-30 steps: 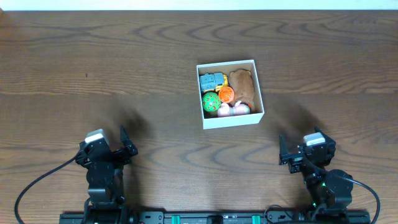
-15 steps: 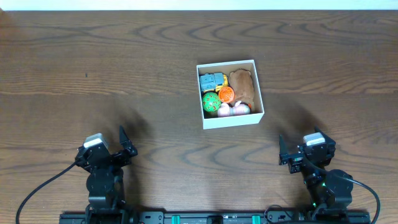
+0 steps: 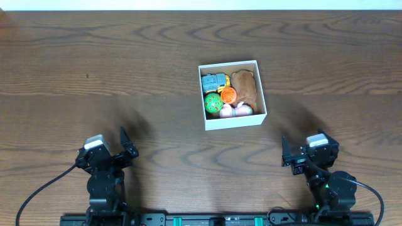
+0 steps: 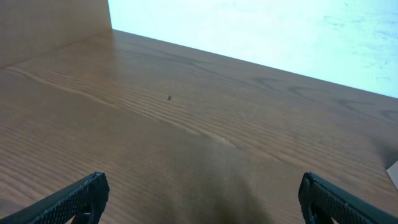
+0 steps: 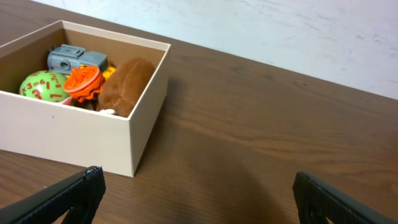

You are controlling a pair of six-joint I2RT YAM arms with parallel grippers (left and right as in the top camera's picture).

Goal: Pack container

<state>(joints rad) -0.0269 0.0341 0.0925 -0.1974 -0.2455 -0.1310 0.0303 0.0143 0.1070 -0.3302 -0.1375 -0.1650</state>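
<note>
L hand (image 4: pixel 200 191), R hand (image 5: pixel 198 186) — both released; 1 container (image 3: pixel 236 119) w/ 1 green ball (image 3: pixel 213 102).

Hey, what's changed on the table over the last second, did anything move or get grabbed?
The left gripper barely moved, open and holding nothing. Nothing was taken hold of or let go. The right gripper, also open, the container and the toys inside it stayed where they were.
</note>
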